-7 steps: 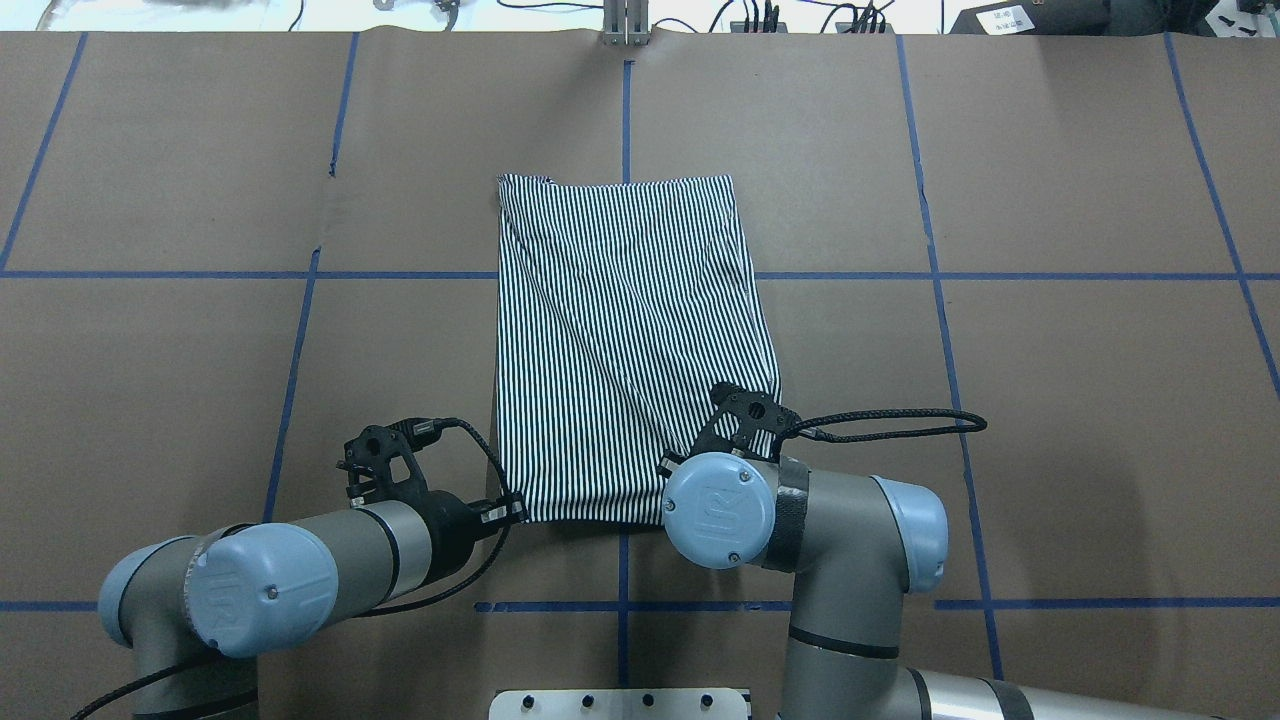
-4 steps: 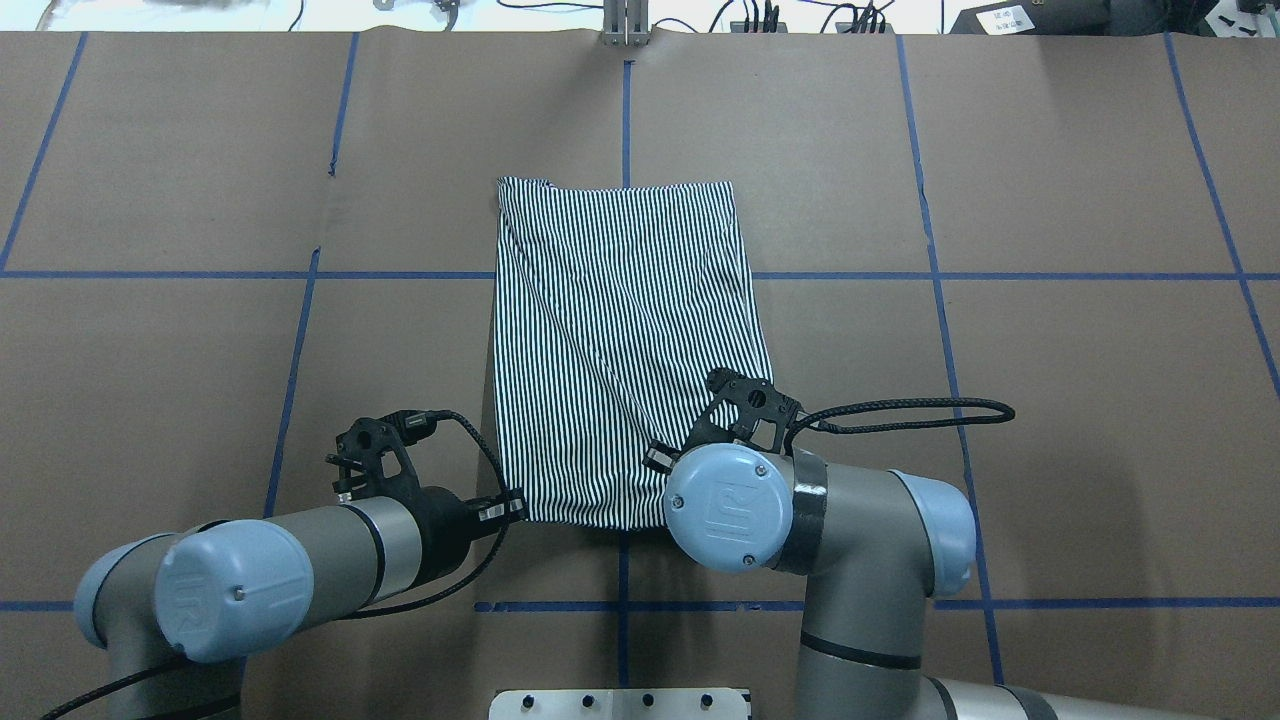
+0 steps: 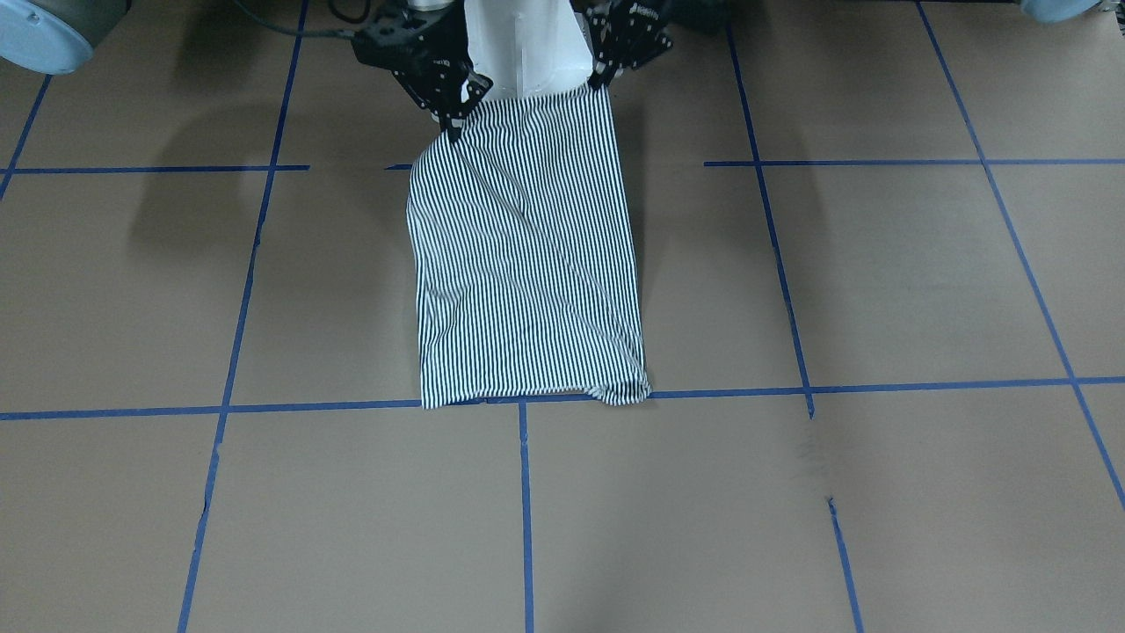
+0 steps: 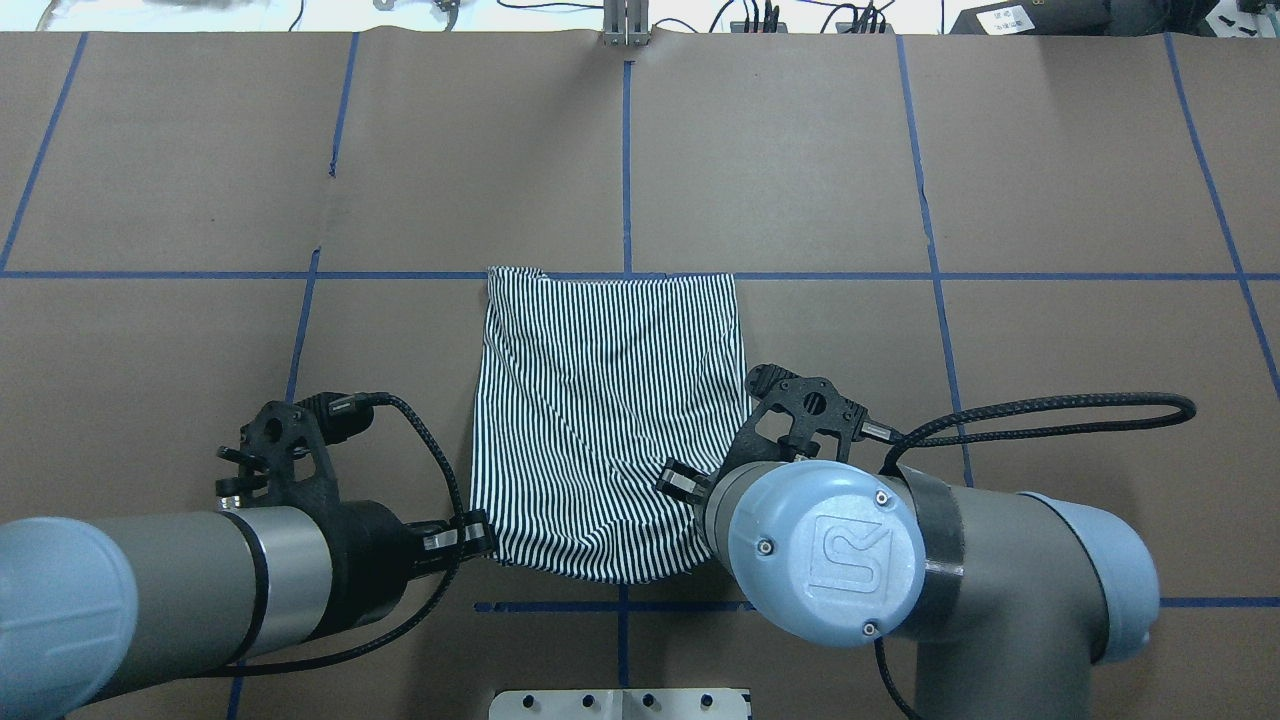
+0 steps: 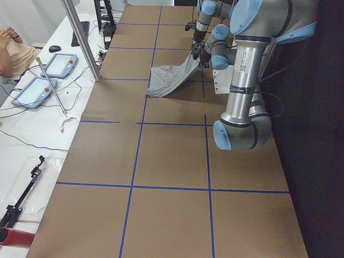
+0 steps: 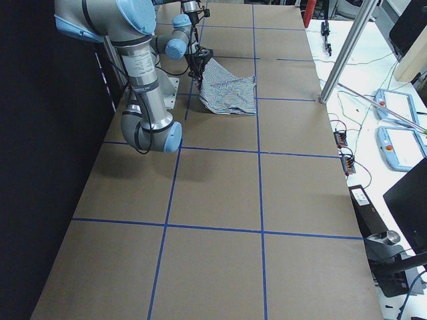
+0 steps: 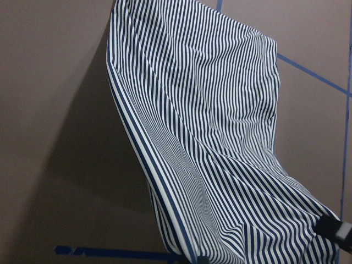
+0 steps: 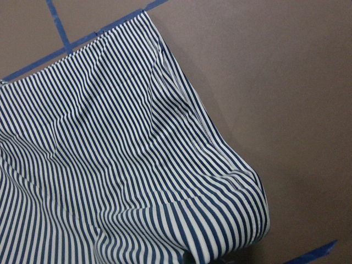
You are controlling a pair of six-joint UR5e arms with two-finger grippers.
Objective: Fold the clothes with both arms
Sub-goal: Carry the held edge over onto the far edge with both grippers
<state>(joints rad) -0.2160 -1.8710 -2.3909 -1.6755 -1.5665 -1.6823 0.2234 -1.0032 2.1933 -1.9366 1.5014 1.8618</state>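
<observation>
One: Arms, entry one. Any lettering?

Two: Right arm (image 4: pixel 1000 570): "UR" embossed on its light-blue joint cap (image 4: pixel 838 548). Left arm (image 4: pixel 150 590): a printed label on the upright tube in the left side view, too small to read.

One: Pose?

Two: Both forearms are raised well above the near part of the counter (image 4: pixel 1050 180), wrists turned inward toward each other. Left jaws are pressed together on the near-left corner of the striped shirt (image 4: pixel 600 400). Right jaws pinch its near-right corner.

One: Garment, entry two. Material and position?

Two: Thin, soft cloth with fine navy-and-white stripes, folded to a rough rectangle. The far edge rests on the brown paper counter, along a blue tape line (image 4: pixel 150 274). The near edge is held off the surface and sags in a curve between the two pinched corners. Diagonal creases cross the cloth.
</observation>
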